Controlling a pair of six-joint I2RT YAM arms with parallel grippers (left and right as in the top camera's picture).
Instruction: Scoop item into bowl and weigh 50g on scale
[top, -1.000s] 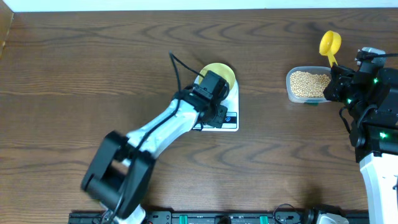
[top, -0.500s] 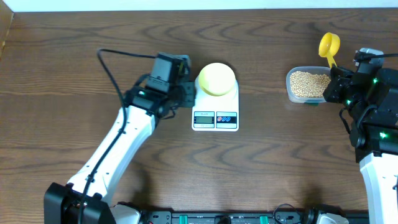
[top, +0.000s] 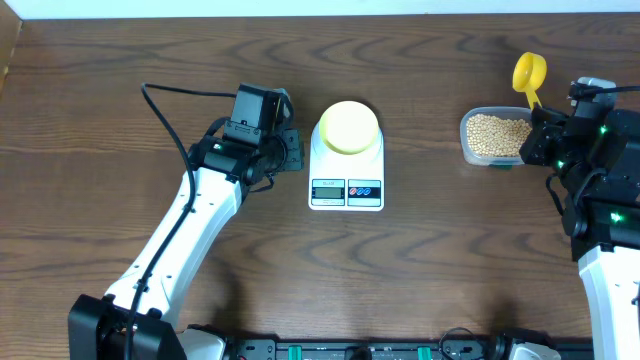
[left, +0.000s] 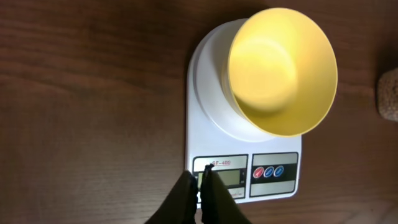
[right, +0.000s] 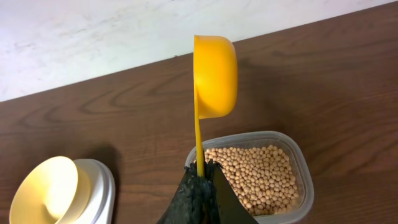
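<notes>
The pale yellow bowl (top: 347, 126) stands empty on the white scale (top: 346, 192) at the table's middle; both also show in the left wrist view, bowl (left: 283, 68) and scale (left: 205, 81). My left gripper (top: 288, 150) is shut and empty, just left of the scale (left: 200, 183). The beige beans (top: 494, 134) fill a clear tub (top: 466, 148) at the right. My right gripper (top: 540, 125) is shut on the handle of a bright yellow scoop (top: 529, 72), which is held above the tub's far edge (right: 214, 74). The beans also show in the right wrist view (right: 258, 177).
The scale's display and buttons (top: 346, 189) face the front edge. The pale wall (right: 93, 37) runs behind the table's far edge. Brown wooden tabletop (top: 120, 90) extends to the left.
My left arm has pulled back from over the scale to its left side, leaving the bowl uncovered on the platform. The right arm and scoop have not moved.
</notes>
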